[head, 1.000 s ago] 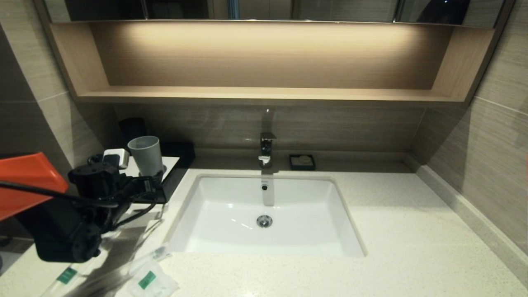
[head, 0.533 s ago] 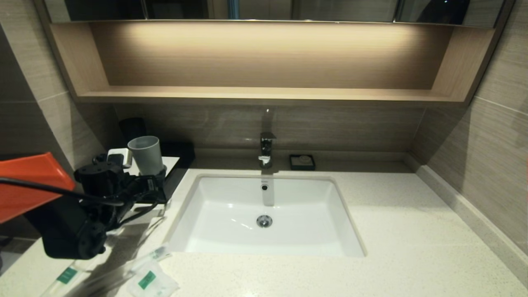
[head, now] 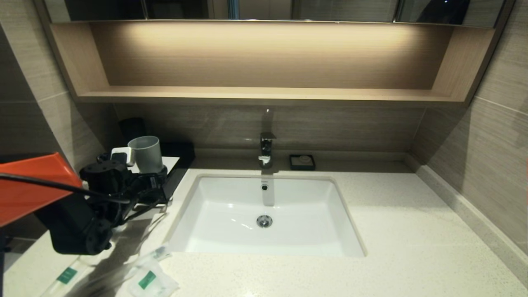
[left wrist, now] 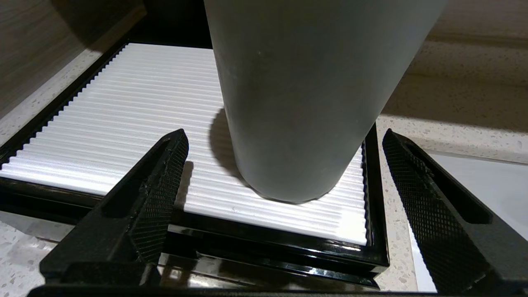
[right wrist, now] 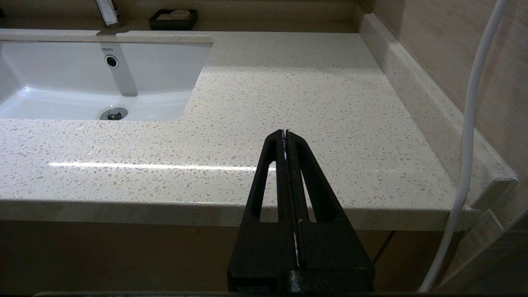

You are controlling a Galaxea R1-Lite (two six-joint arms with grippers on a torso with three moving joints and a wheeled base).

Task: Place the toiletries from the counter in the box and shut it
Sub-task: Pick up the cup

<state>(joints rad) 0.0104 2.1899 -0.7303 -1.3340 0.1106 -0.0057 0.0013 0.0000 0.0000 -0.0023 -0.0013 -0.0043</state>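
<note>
The black box [head: 175,178] with its white ribbed top panel [left wrist: 136,115] stands on the counter [head: 392,231] left of the sink. A grey cup [head: 146,154] stands on the panel. My left gripper [head: 154,190] is open and empty at the box's front edge. In the left wrist view its fingers [left wrist: 161,185] stand on either side of the cup's base [left wrist: 288,123] without touching it. Two wrapped sticks [head: 66,275] [head: 153,253] and a white sachet [head: 150,281] lie on the counter at the near left. My right gripper [right wrist: 285,132] is shut and empty over the counter's front right edge.
The white sink basin [head: 264,214] sits mid-counter with a faucet [head: 267,148] behind it. A small black soap dish [head: 302,162] stands by the back wall. A wooden shelf [head: 264,95] hangs above. A white cable [right wrist: 466,144] runs beside the right wall.
My left arm has moved forward and to the right, bringing the open gripper closer to the box and cup. The toiletries and the right arm have not moved.
</note>
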